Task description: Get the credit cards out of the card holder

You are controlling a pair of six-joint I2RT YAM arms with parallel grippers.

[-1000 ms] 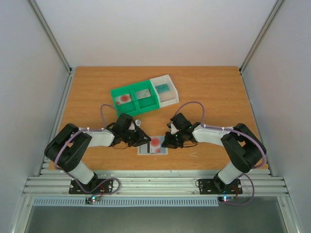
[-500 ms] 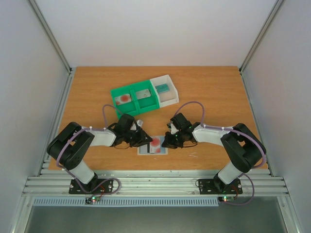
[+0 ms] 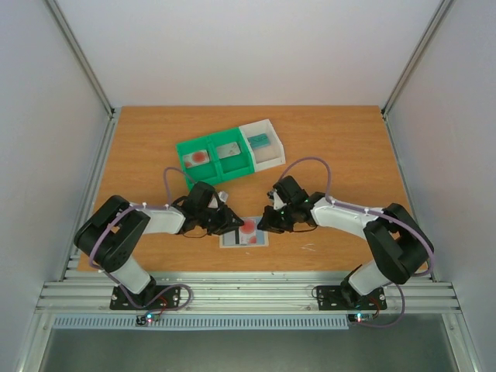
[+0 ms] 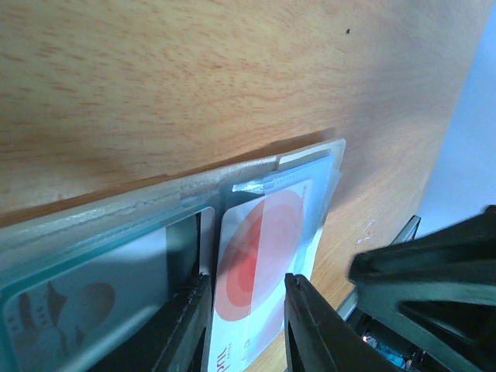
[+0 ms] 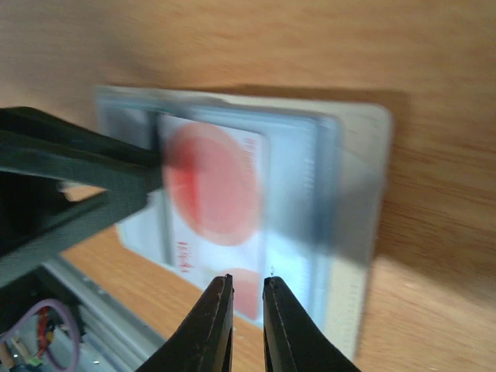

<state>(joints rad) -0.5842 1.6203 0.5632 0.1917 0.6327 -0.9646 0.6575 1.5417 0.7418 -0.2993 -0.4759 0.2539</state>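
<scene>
Right gripper [image 5: 242,280] has edged left, jaws nearly together, grip unclear; left gripper [image 4: 248,280], part-open, straddles the card [image 4: 260,248] beneath both, still in the holder [image 5: 364,194]; three cards [image 3: 199,156] already sit in trays [image 3: 184,145].

Card holder [image 3: 244,236] near centre is boxed in: left gripper [image 3: 235,225] on its left, right gripper [image 3: 264,225] on its right. Green tray [image 3: 215,159] and white tray [image 3: 267,147] block far centre. Counter [image 3: 349,155] open on the right.

The top camera looks down from above and behind, over the whole table [image 3: 341,155]. Both wrist cameras sit close, facing each other across the card holder [image 5: 366,186].
</scene>
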